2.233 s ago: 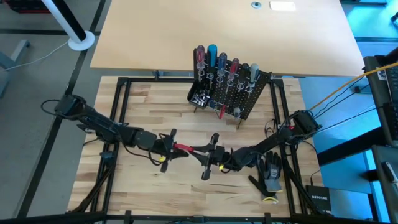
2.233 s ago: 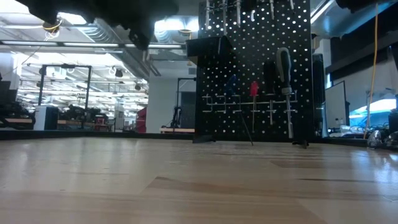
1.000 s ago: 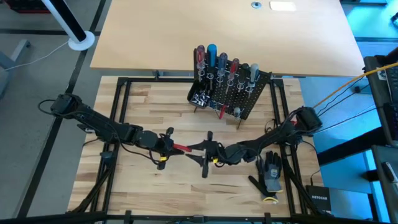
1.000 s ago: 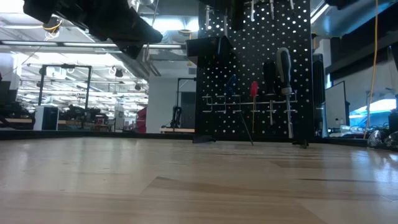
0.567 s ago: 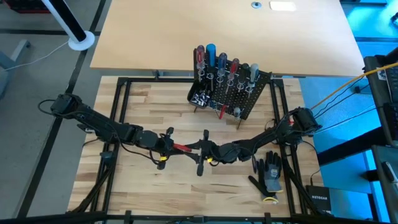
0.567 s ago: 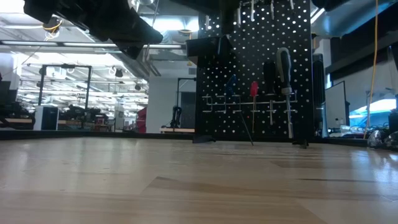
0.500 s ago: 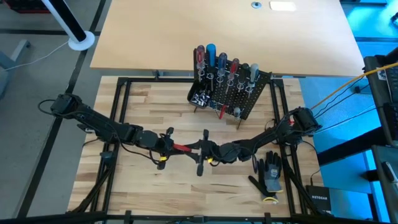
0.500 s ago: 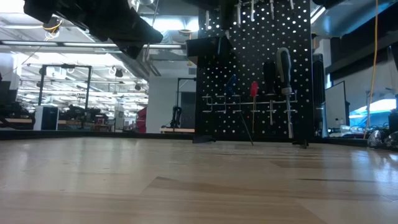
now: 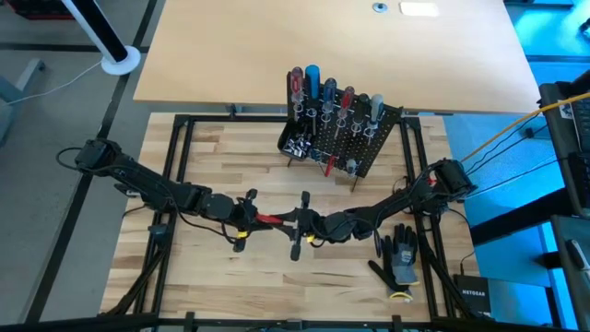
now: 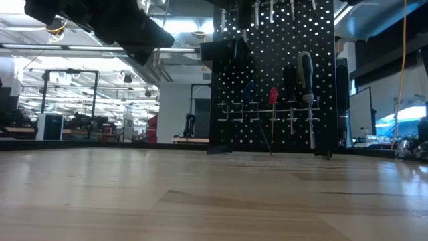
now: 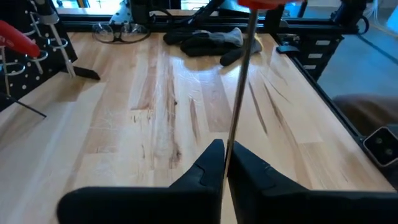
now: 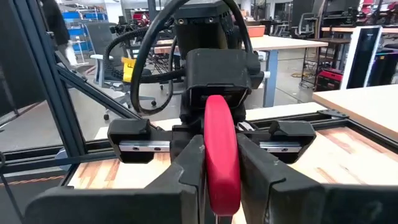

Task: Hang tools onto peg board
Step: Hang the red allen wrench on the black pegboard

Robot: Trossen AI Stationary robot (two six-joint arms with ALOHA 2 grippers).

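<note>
A slim red-handled screwdriver (image 9: 268, 219) is held roughly upright above the pale wooden tabletop (image 9: 230, 166) at mid-table, handle up and shaft down. The thin steel shaft (image 11: 238, 93) is pinched by the left gripper (image 9: 249, 219), jaws nearly closed on it w/ only the rod between the dark fingers (image 11: 208, 163). The red handle (image 12: 221, 155) is flanked on both sides by the right gripper (image 9: 297, 221), jaws set about handle-wide; the fingers (image 12: 189, 168) appear to touch the handle, but firm clamping can't be confirmed, so it is judged a hand-over in progress.

The black perforated metal peg board (image 9: 343, 138) stands at the far side, right of centre, already loaded w/ several red, blue and grey-handled tools (image 9: 327, 92) in its ring holders. It lies far and to the right of the held tool, so the right arm is the nearer one for the hanging move; the tool's axis is already about upright, tip down.

Both arms are stretched inward, meeting tip to tip. A black-and-grey work glove (image 9: 401, 254) lies near right, apart from the tool
</note>
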